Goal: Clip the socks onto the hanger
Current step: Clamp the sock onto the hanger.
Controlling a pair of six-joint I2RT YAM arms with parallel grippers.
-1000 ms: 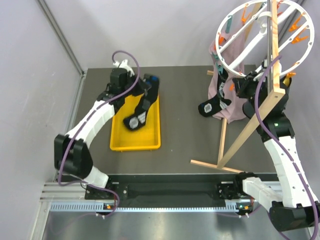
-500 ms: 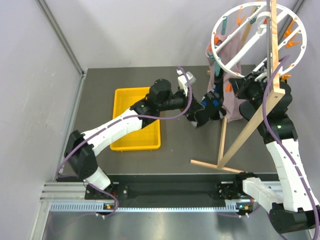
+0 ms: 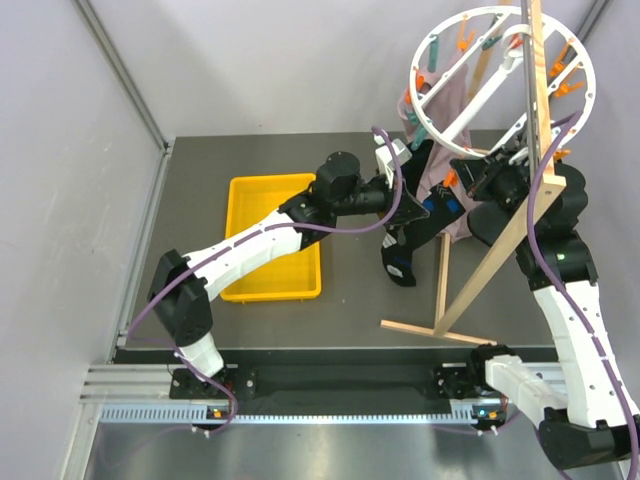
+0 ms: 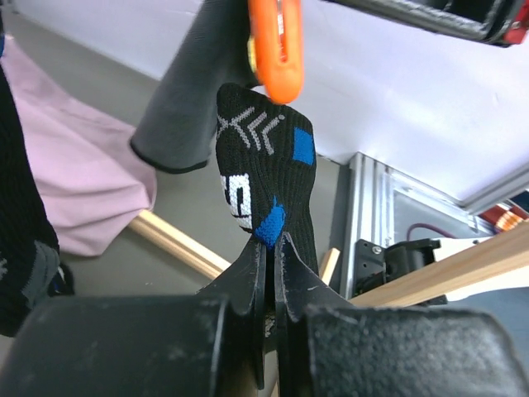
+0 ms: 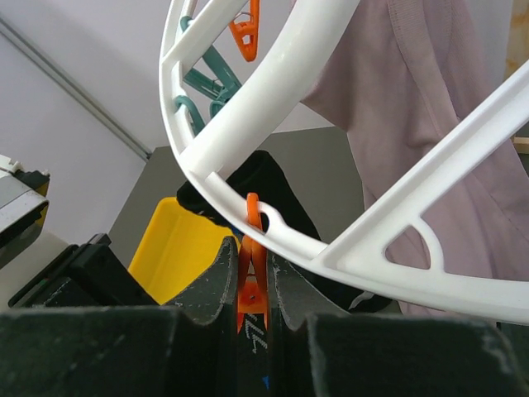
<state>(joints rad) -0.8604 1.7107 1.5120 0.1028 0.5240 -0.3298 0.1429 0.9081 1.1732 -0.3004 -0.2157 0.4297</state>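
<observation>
The left gripper is clamped on one sock, whose cuff is raised just beneath an orange clip on the hanger rim. The right gripper is closed narrowly on that clip, it seems. This sock is not yet clipped. A second sock appears already hung below the hanger

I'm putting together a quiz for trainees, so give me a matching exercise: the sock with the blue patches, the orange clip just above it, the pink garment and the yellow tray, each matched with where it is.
Column one:
1 sock
2 orange clip
3 pink garment
4 yellow tray

Column two:
A hanging from the hanger
B flat on the table
C pinched in the left hand
D squeezed in the right hand

Pairs: 1-C, 2-D, 3-A, 4-B.
</observation>
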